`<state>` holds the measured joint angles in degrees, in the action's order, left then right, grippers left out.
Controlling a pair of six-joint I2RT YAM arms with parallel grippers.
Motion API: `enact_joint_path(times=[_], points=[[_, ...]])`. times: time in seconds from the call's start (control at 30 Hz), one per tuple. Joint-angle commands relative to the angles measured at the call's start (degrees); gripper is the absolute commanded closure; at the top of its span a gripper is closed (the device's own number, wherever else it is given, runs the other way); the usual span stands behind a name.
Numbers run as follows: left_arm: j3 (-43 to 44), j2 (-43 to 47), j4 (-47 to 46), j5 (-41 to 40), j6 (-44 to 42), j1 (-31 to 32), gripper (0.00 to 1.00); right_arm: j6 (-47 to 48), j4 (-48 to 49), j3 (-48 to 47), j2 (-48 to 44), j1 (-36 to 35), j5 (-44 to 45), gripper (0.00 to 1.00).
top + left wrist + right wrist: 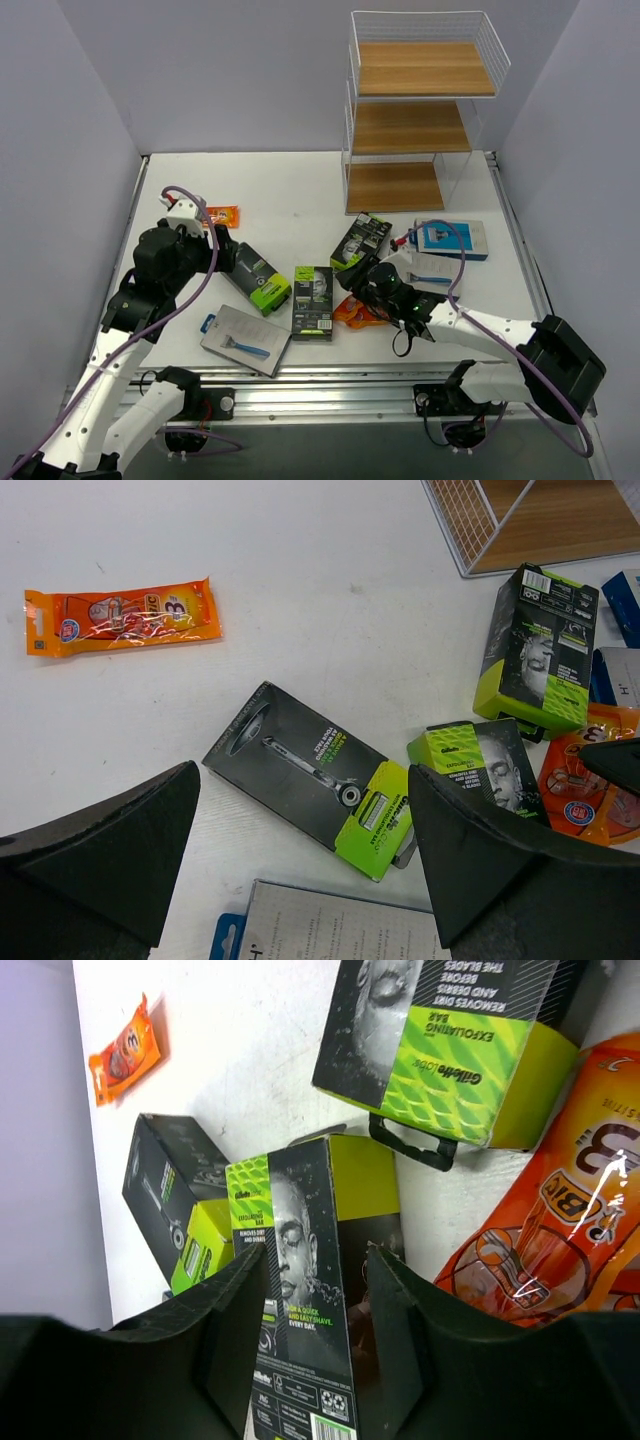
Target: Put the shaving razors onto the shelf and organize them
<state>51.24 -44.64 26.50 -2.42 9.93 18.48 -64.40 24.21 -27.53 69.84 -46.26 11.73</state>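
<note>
Right claw (318, 1335) points toward black-and-lime box (300, 1260); box foot cut off by bottom edge, pad contact perhaps, cannot tell. Near orange packet (545, 1230) runs off right edge. Left wrist view: blue card (330, 925) cut by bottom edge, right corner behind left claw's right finger (500, 860); shelf (570, 520) only corner shown. Top view: pack print too small to read.

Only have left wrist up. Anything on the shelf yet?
Observer: No. Top external shows all three boards of the shelf bare.
Operator: What's the right arm doing?
Observer: The right gripper is closing, with the face-print box beyond its fingers. I can't tell if they touch it.
Operator: What's that card at my bottom edge?
Observer: It's a grey card printed with a blue razor, lying flat near the table's front edge.
</note>
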Motion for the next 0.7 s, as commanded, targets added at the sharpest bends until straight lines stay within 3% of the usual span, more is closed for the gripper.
enact_joint_path(times=[0.0,0.67], points=[[2.2,0.3,-1.5,1.8,0.7,-0.3,0.06,-5.4,0.6,1.6,-1.6,-0.8,6.5,0.6],[2.1,2.3,-1.6,4.3,1.2,0.6,0.06,-14.8,7.1,4.0,10.7,-0.2,12.7,0.61]])
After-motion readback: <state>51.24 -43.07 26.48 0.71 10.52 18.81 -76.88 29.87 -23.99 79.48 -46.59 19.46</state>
